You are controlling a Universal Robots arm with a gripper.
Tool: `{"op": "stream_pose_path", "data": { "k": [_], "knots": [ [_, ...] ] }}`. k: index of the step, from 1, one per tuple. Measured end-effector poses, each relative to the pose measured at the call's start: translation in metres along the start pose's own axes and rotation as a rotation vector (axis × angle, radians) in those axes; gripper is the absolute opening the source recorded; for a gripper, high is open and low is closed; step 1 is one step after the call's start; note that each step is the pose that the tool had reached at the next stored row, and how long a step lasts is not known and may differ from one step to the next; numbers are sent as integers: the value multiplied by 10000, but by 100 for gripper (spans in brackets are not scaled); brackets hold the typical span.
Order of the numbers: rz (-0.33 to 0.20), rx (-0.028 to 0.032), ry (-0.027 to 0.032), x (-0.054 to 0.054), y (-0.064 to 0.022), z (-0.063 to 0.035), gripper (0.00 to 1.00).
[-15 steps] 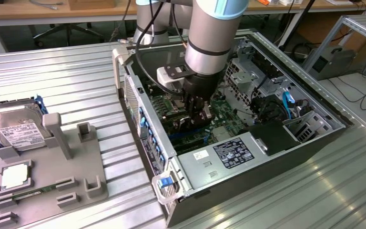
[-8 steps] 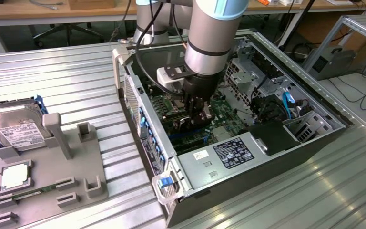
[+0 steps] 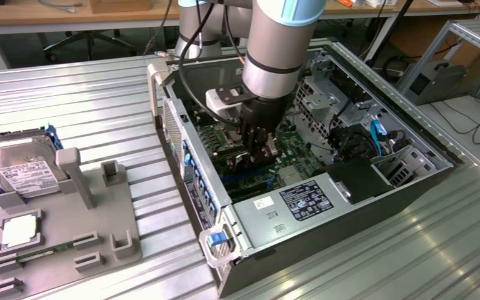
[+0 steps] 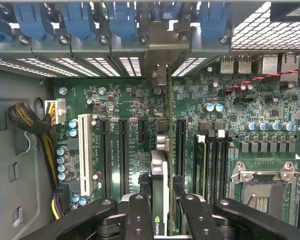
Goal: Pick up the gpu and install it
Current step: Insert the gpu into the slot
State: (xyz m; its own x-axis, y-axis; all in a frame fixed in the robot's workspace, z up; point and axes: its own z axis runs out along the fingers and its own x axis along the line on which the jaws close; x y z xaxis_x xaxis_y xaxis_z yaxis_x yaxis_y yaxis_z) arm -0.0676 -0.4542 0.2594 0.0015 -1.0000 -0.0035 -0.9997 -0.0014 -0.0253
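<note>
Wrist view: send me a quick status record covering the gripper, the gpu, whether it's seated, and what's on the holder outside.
gripper: inside the open case, fingers shut on the gpu
gpu: edge-on between the fingers, over the motherboard, lying along its long slots
seating: cannot tell whether it is in a slot
holder: outside the case, on the exterior view's left
on holder: hard drive, small chip
</note>
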Motion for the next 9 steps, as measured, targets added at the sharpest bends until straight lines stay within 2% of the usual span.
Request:
{"op": "stream_pose_path", "data": {
  "k": [9],
  "knots": [
    [-1,0,0,0,0,11,27]
  ]
}}
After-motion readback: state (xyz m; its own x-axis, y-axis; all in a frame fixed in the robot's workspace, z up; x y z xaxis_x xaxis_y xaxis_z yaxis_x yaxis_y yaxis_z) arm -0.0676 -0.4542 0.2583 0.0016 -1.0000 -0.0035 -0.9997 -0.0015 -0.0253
